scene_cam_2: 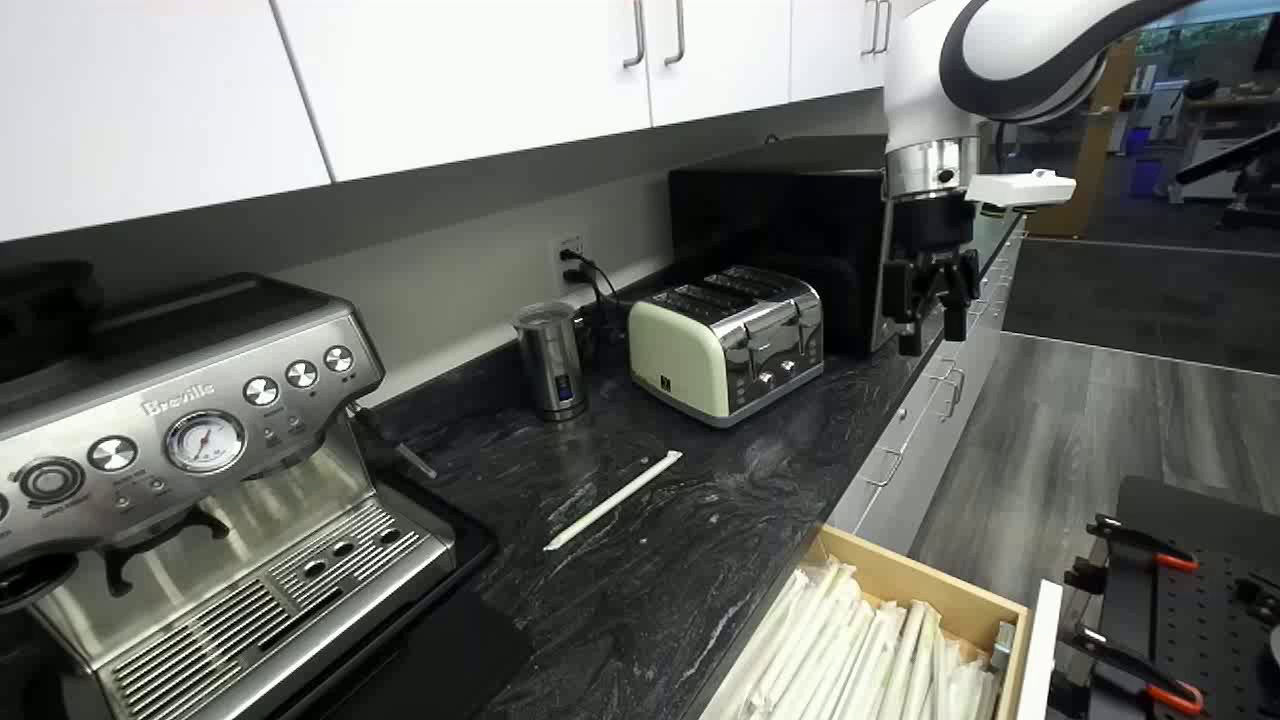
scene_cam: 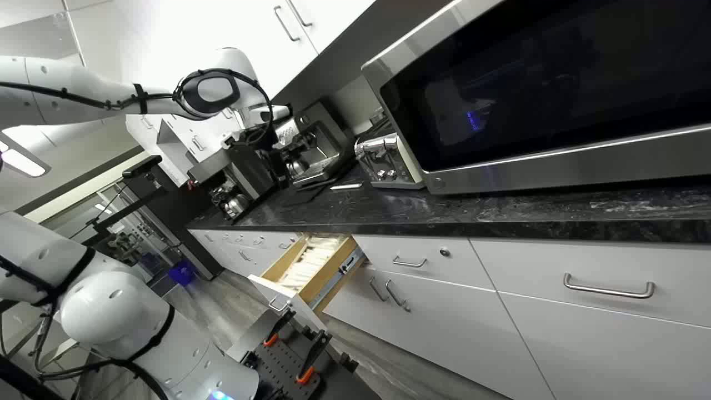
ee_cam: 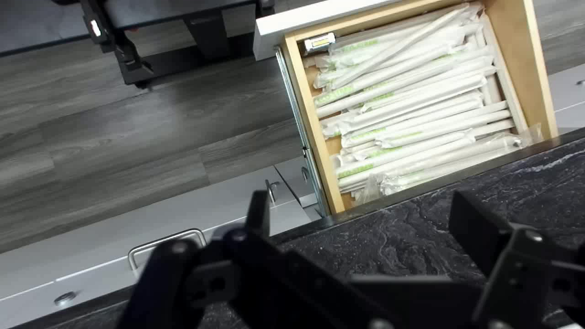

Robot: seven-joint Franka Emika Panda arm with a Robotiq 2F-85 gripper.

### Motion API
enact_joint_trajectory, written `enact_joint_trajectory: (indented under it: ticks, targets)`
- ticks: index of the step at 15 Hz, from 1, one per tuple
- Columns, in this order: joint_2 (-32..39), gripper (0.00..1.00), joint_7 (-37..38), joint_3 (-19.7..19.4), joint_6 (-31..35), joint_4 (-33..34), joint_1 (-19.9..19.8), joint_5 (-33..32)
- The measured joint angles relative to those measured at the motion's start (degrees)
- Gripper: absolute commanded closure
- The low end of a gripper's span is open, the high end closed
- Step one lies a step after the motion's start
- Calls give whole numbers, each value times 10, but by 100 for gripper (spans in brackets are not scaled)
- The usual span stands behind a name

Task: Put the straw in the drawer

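Hanging up there above the black, pale-veined counter, the gripper has its stubby fingers wide apart, just air between them. The straw, straight and pale, lies on the counter near the rounded chrome-and-cream toaster. Below, the white-fronted wooden drawer stands pulled out, packed with crinkly wrapped straws.

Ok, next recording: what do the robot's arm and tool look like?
The arm is white and rounded with dark trim; black bands strap black cables along it. A silver collar leads to the tool, black with two blocky fingers. A white box sits beside the collar.
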Motion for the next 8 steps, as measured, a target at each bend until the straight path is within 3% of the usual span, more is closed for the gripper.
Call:
enact_joint_trajectory:
  ticks: [8]
  targets:
    - [0, 0, -19, 6, 11, 0, 1, -2]
